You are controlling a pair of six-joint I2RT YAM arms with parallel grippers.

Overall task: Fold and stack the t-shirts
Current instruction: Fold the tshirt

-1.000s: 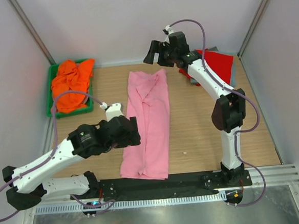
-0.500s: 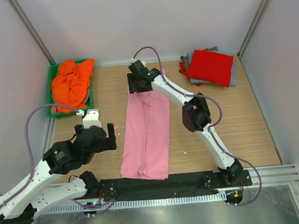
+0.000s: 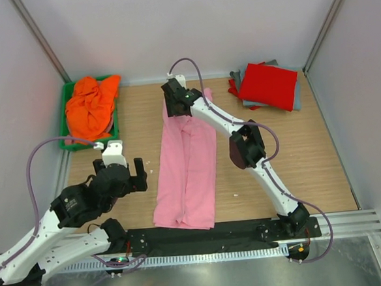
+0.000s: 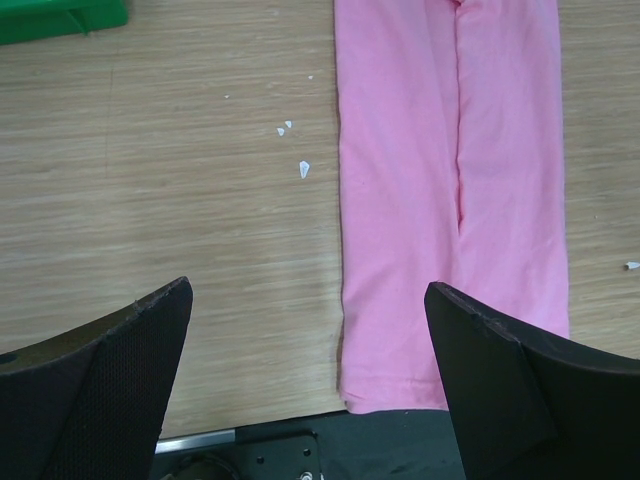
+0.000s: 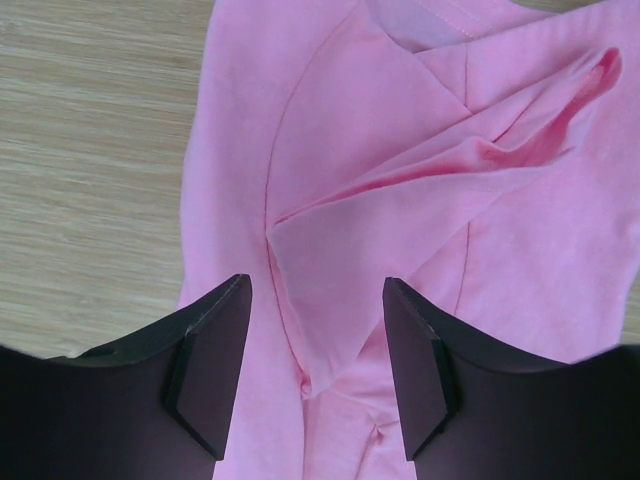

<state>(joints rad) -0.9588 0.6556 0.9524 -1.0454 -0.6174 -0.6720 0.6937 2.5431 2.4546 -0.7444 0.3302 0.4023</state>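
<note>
Long pink shirt [image 3: 187,163] mid tabletop [image 3: 309,154], right claw [image 5: 315,290] half open astride a raised fold at its far end, left claw [image 4: 308,295] wide open, empty, beside its near end, orange shirt [image 3: 91,107] in bin [image 3: 63,122], red shirt [image 3: 269,85] on grey ones [image 3: 297,100] far right

The long t-shirt [image 3: 187,166] lies down the middle of the table [image 3: 310,167], running from the far side to the near edge. My right gripper [image 3: 177,110] is over its far end, with a raised fold of cloth between the jaws. My left gripper [image 3: 121,175] is over the table, left of the shirt's near half. A few scraps [image 4: 303,168] lie just left of the shirt. In the far left corner a bin [image 3: 64,122] holds a crumpled t-shirt [image 3: 91,110]. In the far right corner folded t-shirts [image 3: 268,85] lie stacked.
</note>
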